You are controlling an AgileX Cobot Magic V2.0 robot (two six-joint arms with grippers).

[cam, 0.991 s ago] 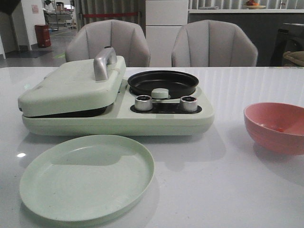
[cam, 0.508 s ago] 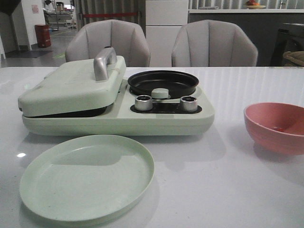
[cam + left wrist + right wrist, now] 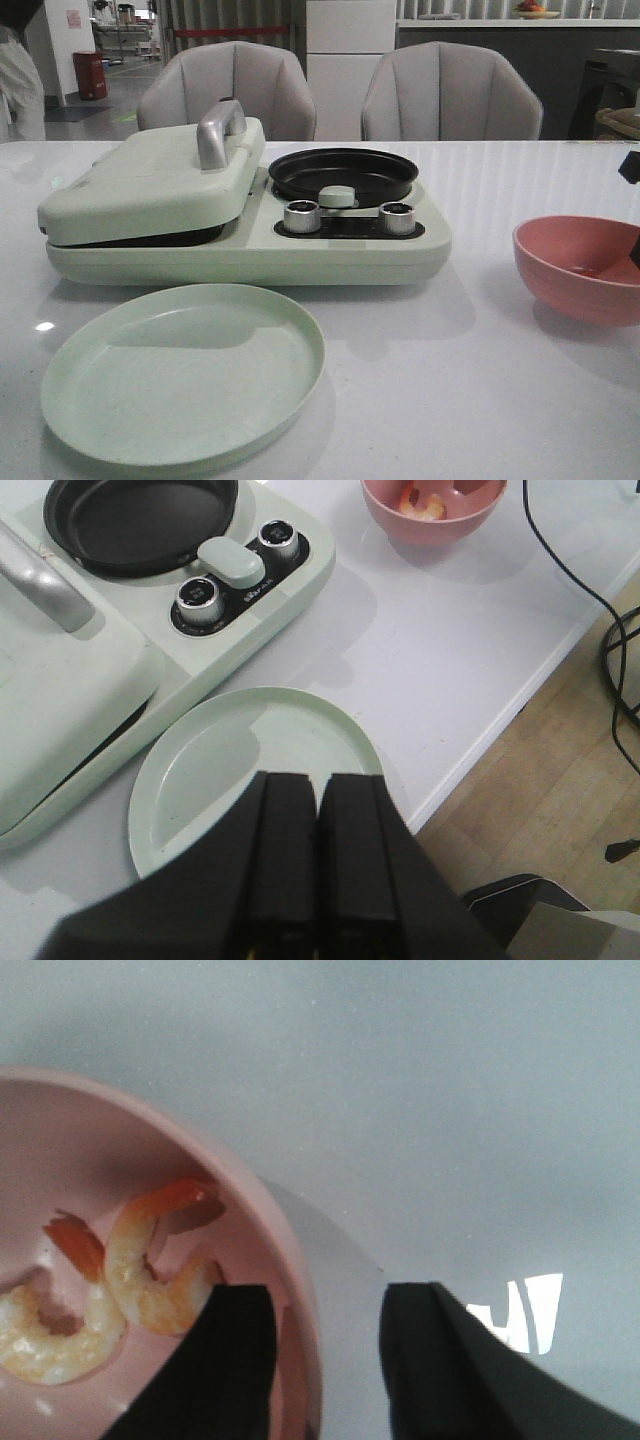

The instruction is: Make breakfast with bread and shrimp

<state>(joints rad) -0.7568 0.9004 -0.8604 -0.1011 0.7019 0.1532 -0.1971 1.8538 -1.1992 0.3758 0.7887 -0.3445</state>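
Two curved pink-orange shrimp (image 3: 150,1270) lie in the pink bowl (image 3: 295,1310), which stands at the table's right (image 3: 585,265). My right gripper (image 3: 328,1295) is open right above the bowl's rim, one finger over the inside close to a shrimp and the other outside over the table. In the front view only a dark bit of that arm (image 3: 630,165) shows at the right edge. My left gripper (image 3: 318,780) is shut with nothing in it, above the near edge of the pale green plate (image 3: 250,750). The shrimp (image 3: 420,502) also show in the left wrist view. The bread is out of view.
A pale green breakfast maker (image 3: 250,250) stands mid-table with its lid (image 3: 150,185) down, a silver handle (image 3: 220,130), a black round pan (image 3: 343,175) and two knobs (image 3: 350,217). The plate (image 3: 185,370) lies in front of it. The table's edge (image 3: 500,720) is near the plate.
The right arm has come into the front view at the right edge, above the pink bowl. A person has appeared in the far left background. Nothing on the table has moved.
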